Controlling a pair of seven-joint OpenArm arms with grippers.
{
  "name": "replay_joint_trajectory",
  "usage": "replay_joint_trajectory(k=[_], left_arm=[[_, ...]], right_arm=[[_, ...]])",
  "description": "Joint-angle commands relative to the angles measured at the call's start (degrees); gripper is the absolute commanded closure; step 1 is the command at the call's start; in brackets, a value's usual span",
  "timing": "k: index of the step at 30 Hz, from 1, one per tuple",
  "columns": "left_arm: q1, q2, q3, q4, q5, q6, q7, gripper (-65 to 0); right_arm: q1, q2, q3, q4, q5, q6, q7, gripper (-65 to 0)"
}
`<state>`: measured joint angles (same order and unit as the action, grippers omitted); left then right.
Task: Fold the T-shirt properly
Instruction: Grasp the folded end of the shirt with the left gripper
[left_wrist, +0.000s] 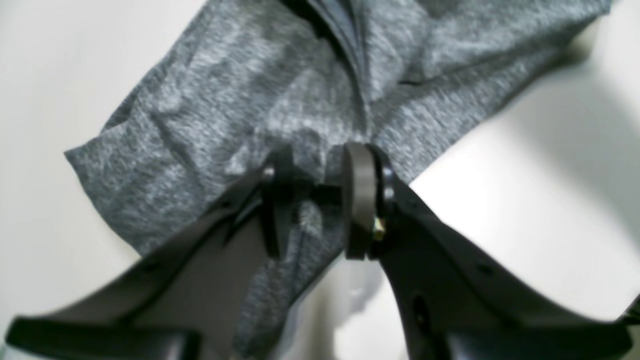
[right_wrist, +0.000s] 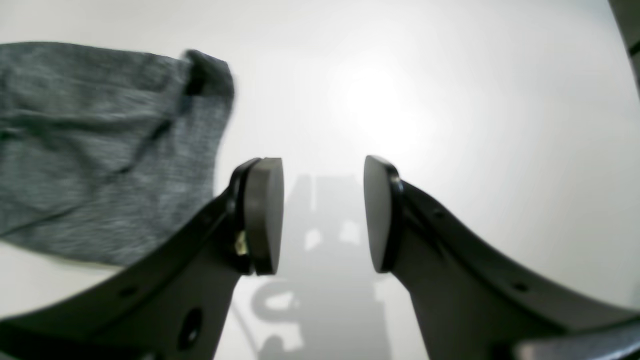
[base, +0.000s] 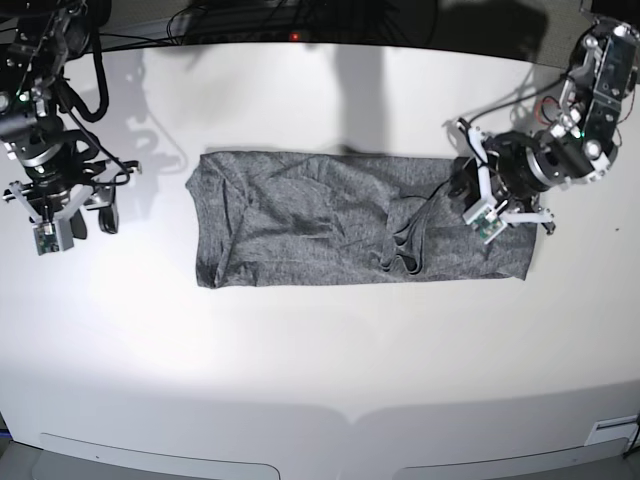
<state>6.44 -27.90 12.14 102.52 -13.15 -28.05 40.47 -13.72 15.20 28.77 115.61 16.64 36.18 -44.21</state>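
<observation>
The heather-grey T-shirt (base: 300, 220) lies flat as a long band across the middle of the white table, with a bunched fold right of its centre. At the shirt's right end, my left gripper (base: 470, 195) hovers part open above the cloth. In the left wrist view the T-shirt (left_wrist: 225, 100) spreads out beyond the left gripper (left_wrist: 320, 200), with nothing between the pads. My right gripper (base: 80, 220) hovers open over bare table, well left of the shirt. In the right wrist view, the right gripper (right_wrist: 322, 215) holds nothing and the T-shirt (right_wrist: 100, 150) shows to its left.
The white table (base: 320, 370) runs wide in front of the shirt, down to its curved front edge. Dark cables (base: 250, 30) lie along the back edge behind both arms.
</observation>
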Motion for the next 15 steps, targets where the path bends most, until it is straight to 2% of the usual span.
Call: replay_joint_trajectory(k=[1, 5, 10, 13, 15], left_arm=[[0.0, -0.2, -0.5, 1.0, 1.8, 0.3, -3.1, -16.1], [2.2, 2.5, -0.5, 1.0, 8.0, 0.4, -10.4, -17.6], [4.0, 7.6, -0.5, 1.0, 9.3, 0.3, -9.7, -25.5], [4.0, 9.5, -0.5, 1.0, 14.8, 0.5, -9.7, -26.0], [4.0, 9.6, -0.5, 1.0, 17.2, 1.8, -9.7, -26.0]], right_arm=[[0.4, 0.7, 0.2, 0.9, 0.6, -0.2, 1.3, -26.5], [0.5, 0.7, 0.1, 0.9, 2.4, -0.2, 1.3, -26.5], [0.5, 0.7, 0.1, 0.9, 2.7, -0.2, 1.1, -26.6], [0.5, 0.7, 0.1, 0.9, 2.7, -0.2, 1.1, -26.6], [0.5, 0.7, 0.1, 0.9, 2.9, -0.2, 1.1, -26.6]])
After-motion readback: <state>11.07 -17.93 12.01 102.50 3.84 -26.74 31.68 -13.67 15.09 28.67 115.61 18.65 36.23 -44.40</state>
